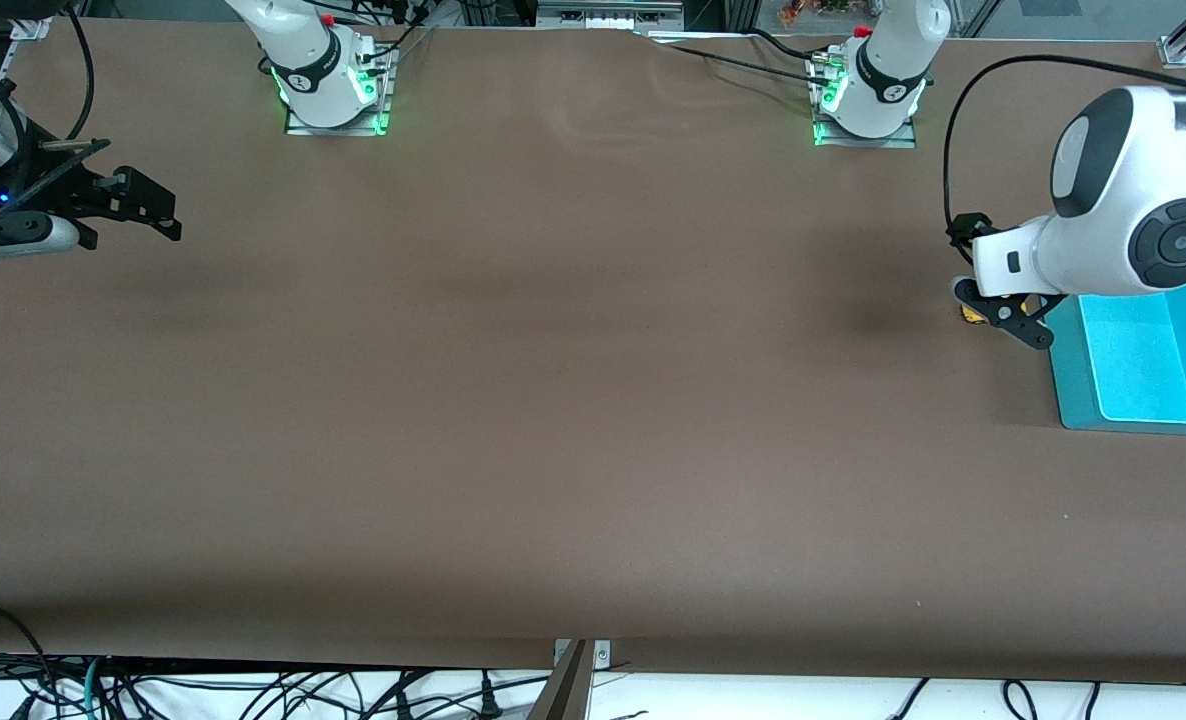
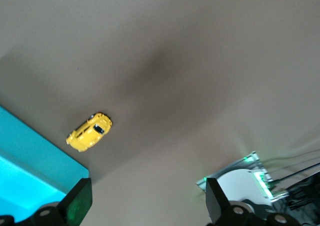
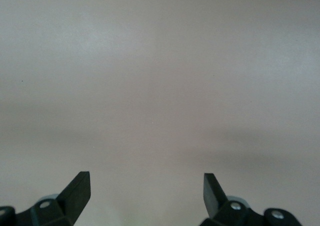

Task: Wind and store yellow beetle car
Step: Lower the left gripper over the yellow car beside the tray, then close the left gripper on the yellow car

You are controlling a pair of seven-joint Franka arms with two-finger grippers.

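Here the yellow beetle car (image 2: 89, 131) shows best in the left wrist view, in the lower left part of the frame: a tiny bright yellow toy with a rounded roof and dark windows, lying on the brown counter (image 1: 553, 400) just beside the corner of a turquoise bin (image 1: 1143, 362). It touches neither the bin nor any finger. In the front view the car (image 1: 972, 314) sits in the right part of the frame, and only a sliver of yellow peeks out past the black fingers; its shape cannot be made out there.

The left hand (image 1: 1003, 312) hangs over the car, released, its fingers (image 2: 80, 201) spread wide and grasping nothing. The bulky white wrist covers part of the bin, and the bin is cut off by the right edge of the front view.

The right hand (image 1: 148, 205) waits at the upper left of the front view, over bare counter at the right arm's end, also released and empty; its arm is cropped by the frame edge. In its wrist view the two fingertips (image 3: 77, 188) stand wide apart.
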